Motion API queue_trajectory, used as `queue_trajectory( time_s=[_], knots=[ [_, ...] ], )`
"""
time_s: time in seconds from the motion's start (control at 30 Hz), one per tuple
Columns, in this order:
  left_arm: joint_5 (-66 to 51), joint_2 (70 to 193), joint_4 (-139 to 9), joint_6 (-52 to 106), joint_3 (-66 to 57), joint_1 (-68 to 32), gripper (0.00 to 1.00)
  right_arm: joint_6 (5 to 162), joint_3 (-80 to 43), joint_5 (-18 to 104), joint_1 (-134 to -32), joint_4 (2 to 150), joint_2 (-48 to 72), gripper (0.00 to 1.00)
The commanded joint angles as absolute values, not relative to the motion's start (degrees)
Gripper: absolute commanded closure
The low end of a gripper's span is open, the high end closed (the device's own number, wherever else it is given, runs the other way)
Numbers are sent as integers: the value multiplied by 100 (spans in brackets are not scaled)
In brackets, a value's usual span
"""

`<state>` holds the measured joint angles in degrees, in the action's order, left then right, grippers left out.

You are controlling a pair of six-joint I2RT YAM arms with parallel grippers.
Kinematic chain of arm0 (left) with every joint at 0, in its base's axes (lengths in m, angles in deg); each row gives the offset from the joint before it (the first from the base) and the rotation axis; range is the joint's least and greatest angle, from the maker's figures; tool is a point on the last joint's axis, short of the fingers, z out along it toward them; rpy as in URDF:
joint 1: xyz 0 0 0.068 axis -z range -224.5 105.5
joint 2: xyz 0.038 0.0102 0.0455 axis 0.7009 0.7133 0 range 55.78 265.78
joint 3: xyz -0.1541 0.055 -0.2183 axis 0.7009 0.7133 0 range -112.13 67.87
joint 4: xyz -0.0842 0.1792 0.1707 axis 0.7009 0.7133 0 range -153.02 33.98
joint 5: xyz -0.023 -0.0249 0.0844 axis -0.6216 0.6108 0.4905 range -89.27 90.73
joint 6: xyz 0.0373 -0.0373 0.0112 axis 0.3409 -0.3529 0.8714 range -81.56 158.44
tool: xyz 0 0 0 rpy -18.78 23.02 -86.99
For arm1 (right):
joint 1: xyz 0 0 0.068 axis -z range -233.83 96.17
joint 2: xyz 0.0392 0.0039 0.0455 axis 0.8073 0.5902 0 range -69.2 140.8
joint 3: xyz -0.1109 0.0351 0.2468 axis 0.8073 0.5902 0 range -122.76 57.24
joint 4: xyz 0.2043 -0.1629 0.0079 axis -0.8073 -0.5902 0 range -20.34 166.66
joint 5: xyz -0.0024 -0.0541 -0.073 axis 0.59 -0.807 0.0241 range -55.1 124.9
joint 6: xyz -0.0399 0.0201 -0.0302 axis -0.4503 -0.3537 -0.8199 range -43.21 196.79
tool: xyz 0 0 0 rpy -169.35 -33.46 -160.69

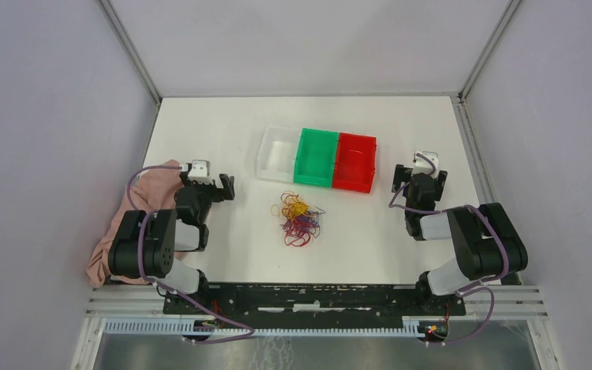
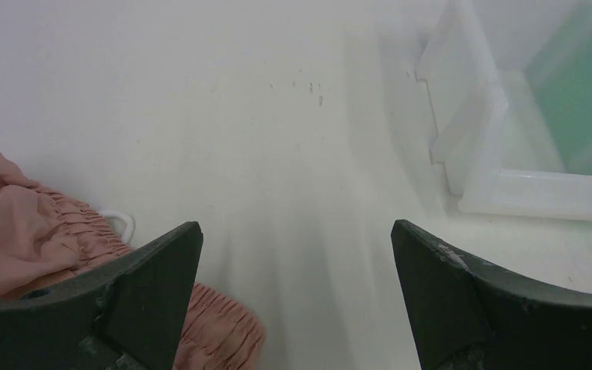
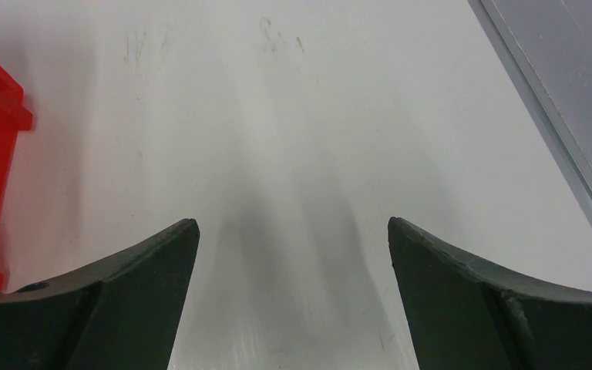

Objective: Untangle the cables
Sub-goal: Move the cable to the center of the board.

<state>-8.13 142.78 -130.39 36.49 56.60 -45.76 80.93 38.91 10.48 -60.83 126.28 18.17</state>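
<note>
- cables: one loose tangle of red, yellow-orange and dark strands, lying about midway between the left and right edges of the worktop. it sits a little toward the near edge from the row of bins and touches none of them. single strands too fine to trace from above.
- bins along the middle, left to right: clear bin, green bin, red bin. nothing seen inside them.
- pink cloth bunched at the left edge, beside the left arm.
- left gripper: jaws spread wide, nothing between them, low over bare worktop near the cloth and left of the tangle.
- right gripper: likewise released and empty, toward the right edge, just right of the red bin.
- neither wrist view shows the tangle.

judgement: separation not begun; step in hand is the approach. next move calls for bringing one gripper over the pile and pinching a single outer loop, with the other pinning or taking a second strand so the two can be drawn apart. strands are thin, so the grasp needs a low, precise closing.
</note>
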Motion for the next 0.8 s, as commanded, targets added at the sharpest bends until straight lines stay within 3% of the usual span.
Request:
queue_trajectory(
  time_s=[0.0, 0.53, 0.6, 0.77],
  knots=[
    [-671, 14265, -13252, 3924, 5565, -4573, 1, 8096, 3729, 1056, -6075, 12825, 1743, 1],
    [-700, 14251, -13307, 3919, 5572, -4575, 1, 8362, 3727, 958, -5908, 12595, 1573, 1],
    [-926, 13989, -12744, 3955, 5361, -4624, 1, 8317, 3793, 975, -5889, 12758, 1573, 1],
    [-1694, 13537, -9677, 4211, 4008, -4628, 1, 8272, 4263, 1127, -5893, 13510, 1364, 1]
  ],
)
